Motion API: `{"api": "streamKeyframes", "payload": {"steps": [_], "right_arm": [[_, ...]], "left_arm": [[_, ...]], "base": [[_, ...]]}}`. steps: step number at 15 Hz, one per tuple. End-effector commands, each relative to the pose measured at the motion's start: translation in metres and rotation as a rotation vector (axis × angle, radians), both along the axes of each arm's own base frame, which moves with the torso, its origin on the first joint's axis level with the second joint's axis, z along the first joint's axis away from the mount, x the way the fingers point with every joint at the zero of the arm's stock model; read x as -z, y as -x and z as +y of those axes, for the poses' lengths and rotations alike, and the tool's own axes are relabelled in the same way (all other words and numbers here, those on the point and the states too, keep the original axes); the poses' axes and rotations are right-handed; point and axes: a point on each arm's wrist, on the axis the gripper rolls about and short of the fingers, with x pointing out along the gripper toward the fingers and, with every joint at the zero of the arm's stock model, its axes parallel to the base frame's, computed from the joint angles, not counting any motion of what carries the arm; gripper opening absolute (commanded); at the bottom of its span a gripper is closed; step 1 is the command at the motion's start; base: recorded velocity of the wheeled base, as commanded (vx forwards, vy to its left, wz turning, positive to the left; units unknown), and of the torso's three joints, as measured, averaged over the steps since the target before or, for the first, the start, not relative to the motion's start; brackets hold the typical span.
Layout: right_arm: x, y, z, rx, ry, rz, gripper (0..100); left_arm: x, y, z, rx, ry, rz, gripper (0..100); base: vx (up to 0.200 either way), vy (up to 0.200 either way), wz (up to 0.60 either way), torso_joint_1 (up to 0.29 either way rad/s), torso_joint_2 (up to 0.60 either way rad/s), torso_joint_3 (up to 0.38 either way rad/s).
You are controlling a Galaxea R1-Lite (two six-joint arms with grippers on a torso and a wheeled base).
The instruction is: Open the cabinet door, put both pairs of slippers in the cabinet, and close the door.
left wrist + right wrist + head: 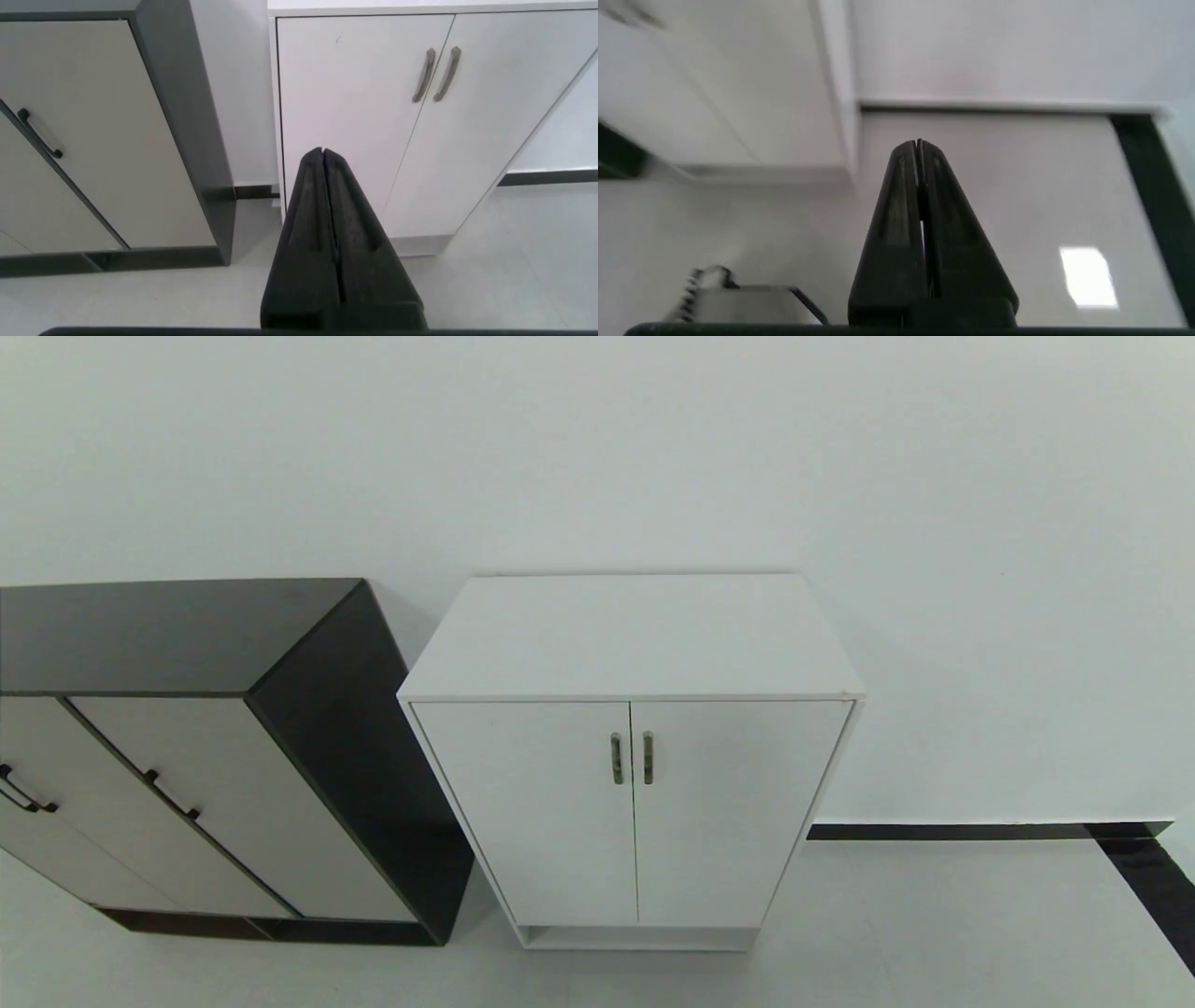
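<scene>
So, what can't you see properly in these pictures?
Inside of the white cabinet: head view, its shut doors hide it.
The dark cabinet: head view, its left part is cut off by the picture's edge.
The white cabinet's lower front: left wrist view, the shut left gripper blocks part of it.
The floor by the cabinet: right wrist view, the right gripper covers a strip.

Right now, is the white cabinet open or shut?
Shut. Both doors of the white cabinet sit flush, handles side by side.
</scene>
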Motion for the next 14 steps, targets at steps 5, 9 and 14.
{"api": "streamKeyframes", "payload": {"steps": [5,9,14], "right_arm": [[0.031,0.007,0.001,-0.183,-0.032,-0.167,0],[0.037,0.004,0.004,-0.313,-0.046,-0.118,0],[0.036,0.004,0.008,-0.039,-0.025,-0.113,0]], "left_arm": [[0.000,0.000,0.000,0.002,0.000,-0.001,0],[0.000,0.000,0.000,0.000,0.005,-0.001,0],[0.000,0.000,0.000,0.002,0.006,-0.001,0]], "base": [[0.000,0.000,0.00,0.000,0.00,0.000],[0.000,0.000,0.00,0.000,0.00,0.000],[0.000,0.000,0.00,0.000,0.00,0.000]]}}
